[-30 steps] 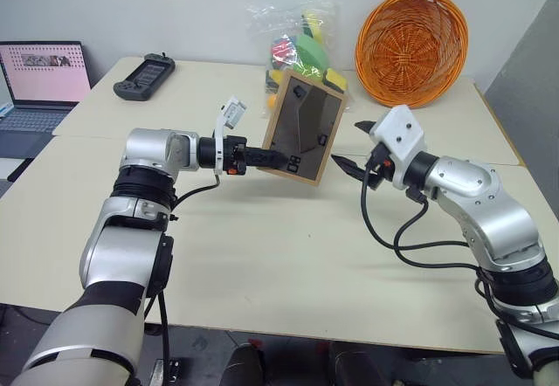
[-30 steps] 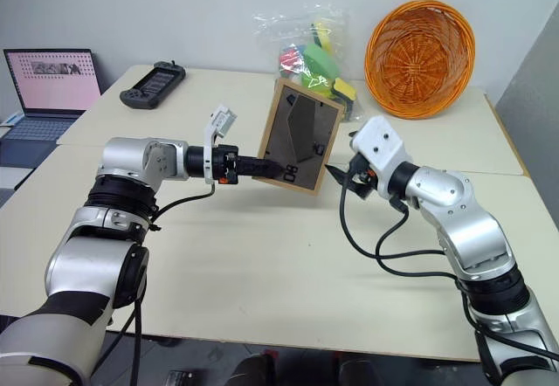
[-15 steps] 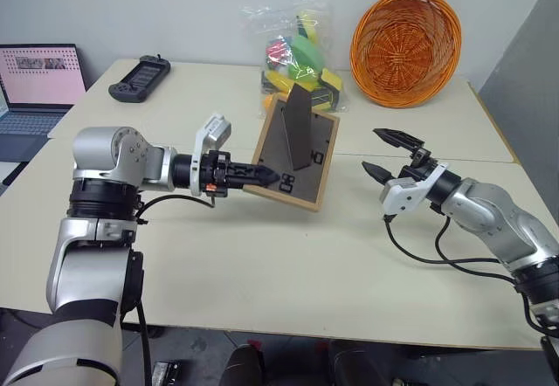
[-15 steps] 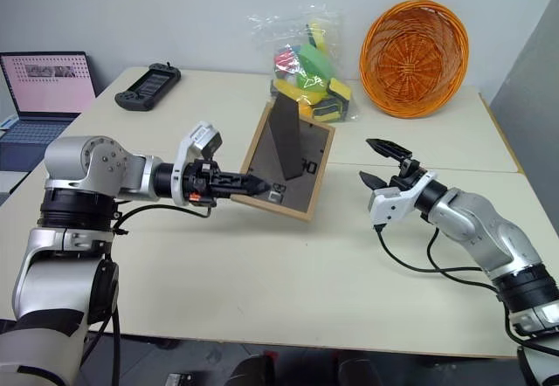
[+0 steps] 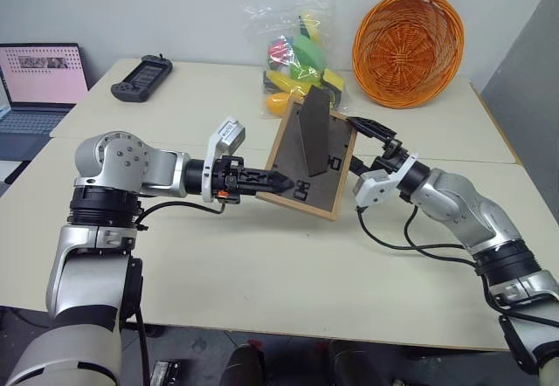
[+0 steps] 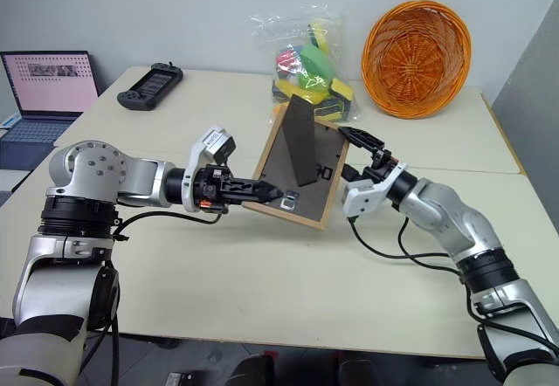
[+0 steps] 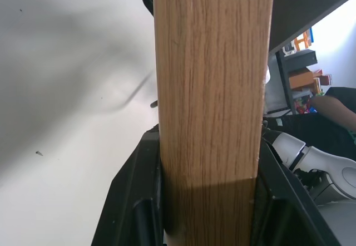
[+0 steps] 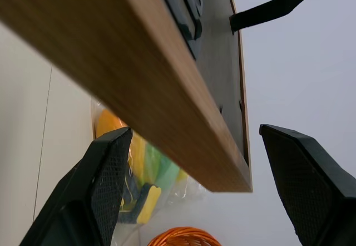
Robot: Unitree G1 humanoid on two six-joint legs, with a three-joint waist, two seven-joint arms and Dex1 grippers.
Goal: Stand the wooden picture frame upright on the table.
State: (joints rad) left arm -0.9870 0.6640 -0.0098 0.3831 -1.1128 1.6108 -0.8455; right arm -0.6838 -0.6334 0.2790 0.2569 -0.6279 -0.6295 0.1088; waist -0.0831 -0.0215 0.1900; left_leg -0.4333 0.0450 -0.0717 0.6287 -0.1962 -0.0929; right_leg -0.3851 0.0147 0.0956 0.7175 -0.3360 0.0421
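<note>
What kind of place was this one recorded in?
Probably an office or lab workspace: pale tables pushed together against a plain wall, an open laptop, a handheld controller, and shelving with boxes seen in the left wrist view.

I can't see the picture frame's [image 5: 313, 155] photo face, turned away from me, and the laptop [image 5: 35, 85] is cut off at the edge.

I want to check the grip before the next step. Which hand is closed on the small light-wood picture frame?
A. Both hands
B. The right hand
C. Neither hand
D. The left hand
D: the left hand pinches the edge of the small light-wood picture frame, while the right hand stands open around its other edge.
</note>
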